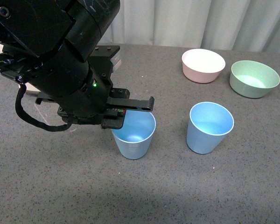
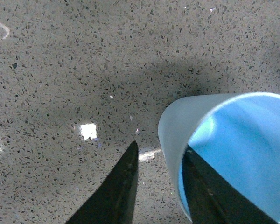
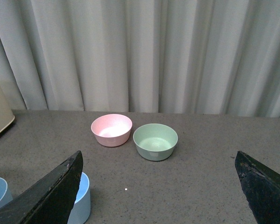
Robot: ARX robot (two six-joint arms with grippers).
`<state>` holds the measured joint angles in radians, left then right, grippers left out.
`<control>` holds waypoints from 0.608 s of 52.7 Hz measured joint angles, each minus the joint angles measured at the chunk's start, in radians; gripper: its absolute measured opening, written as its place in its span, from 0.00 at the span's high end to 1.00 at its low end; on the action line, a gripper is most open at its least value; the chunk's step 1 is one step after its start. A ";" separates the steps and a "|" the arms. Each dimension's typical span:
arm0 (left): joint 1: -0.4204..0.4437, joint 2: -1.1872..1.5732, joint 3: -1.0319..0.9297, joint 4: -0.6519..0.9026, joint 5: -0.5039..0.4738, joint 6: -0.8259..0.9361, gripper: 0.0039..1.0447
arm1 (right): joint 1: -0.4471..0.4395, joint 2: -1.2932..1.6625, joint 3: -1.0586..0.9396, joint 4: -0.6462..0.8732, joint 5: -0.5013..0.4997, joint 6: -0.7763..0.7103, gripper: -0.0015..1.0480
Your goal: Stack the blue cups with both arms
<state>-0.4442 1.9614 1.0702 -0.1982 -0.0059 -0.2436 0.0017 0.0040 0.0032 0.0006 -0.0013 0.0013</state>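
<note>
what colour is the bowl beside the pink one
Light green; the bowl shows best in the front view.

Arm housing: bulky black left arm (image 1: pixel 60 56), with glossy rounded shells over matte joints.
Indicator: small green light (image 1: pixel 94 85) on its wrist.
Cable: black looped cable (image 1: pixel 23 112) beside the wrist.
Left end effector (image 2: pixel 161 148): thin, flat black fingers (image 2: pixel 119 191) tapering to points.
Right end effector (image 3: pixel 158 156): two matte black wedge-shaped fingers (image 3: pixel 56 191), faintly scuffed.

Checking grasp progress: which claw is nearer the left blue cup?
Left. The left claw straddles that cup at its rim, one finger inside, one outside. The right claw hangs open off to the right, past the other cup.
</note>
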 joint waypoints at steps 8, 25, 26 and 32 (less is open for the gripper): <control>0.008 -0.023 0.000 -0.015 0.034 -0.032 0.47 | 0.000 0.000 0.000 0.000 0.000 0.000 0.09; 0.051 -0.174 -0.025 0.028 0.011 -0.051 0.06 | 0.000 0.000 0.000 0.000 0.000 0.000 0.09; 0.053 -0.178 -0.025 0.029 0.010 -0.053 0.07 | 0.000 0.000 0.000 0.000 0.000 0.000 0.09; 0.054 -0.173 -0.243 0.566 -0.273 0.090 0.22 | 0.000 0.000 0.000 0.000 -0.001 0.000 0.09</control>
<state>-0.3904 1.7885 0.8272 0.3679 -0.2790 -0.1532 0.0017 0.0040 0.0032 0.0006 -0.0025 0.0013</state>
